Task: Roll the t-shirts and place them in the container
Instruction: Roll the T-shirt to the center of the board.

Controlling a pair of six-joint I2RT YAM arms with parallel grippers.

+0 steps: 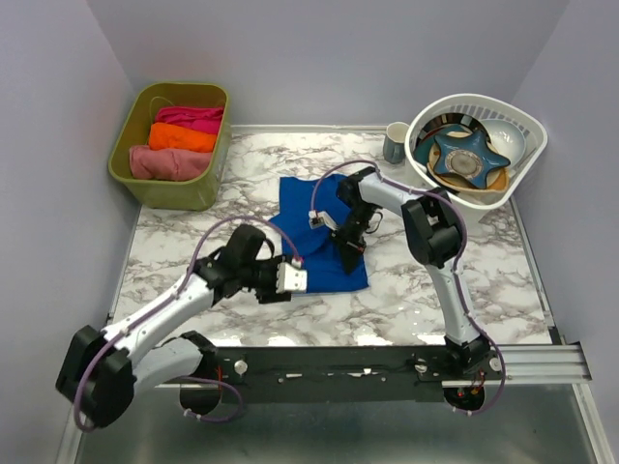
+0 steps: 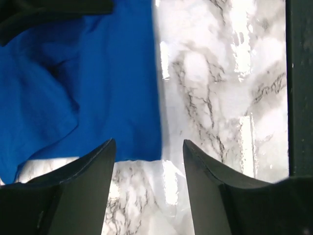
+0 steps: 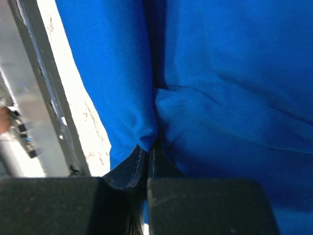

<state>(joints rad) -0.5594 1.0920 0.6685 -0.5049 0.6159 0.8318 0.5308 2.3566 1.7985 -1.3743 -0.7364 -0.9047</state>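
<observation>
Matt blue cloth t-shirt [image 1: 296, 207] lies on glossy marble-patterned table [image 1: 503, 280].

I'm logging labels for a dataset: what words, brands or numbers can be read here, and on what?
None can be read.
Royal-blue cloth t-shirt: only plain fabric shows in all three views, no lettering.
Small white patch over the shirt: too small to read, if it bears text at all.

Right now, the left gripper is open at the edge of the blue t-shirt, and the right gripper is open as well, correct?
Not quite. The left gripper is open at the edge of the blue t-shirt, but the right gripper is not open: its jaws are shut, pinching a fold of the shirt. The right wrist view shows this.
</observation>
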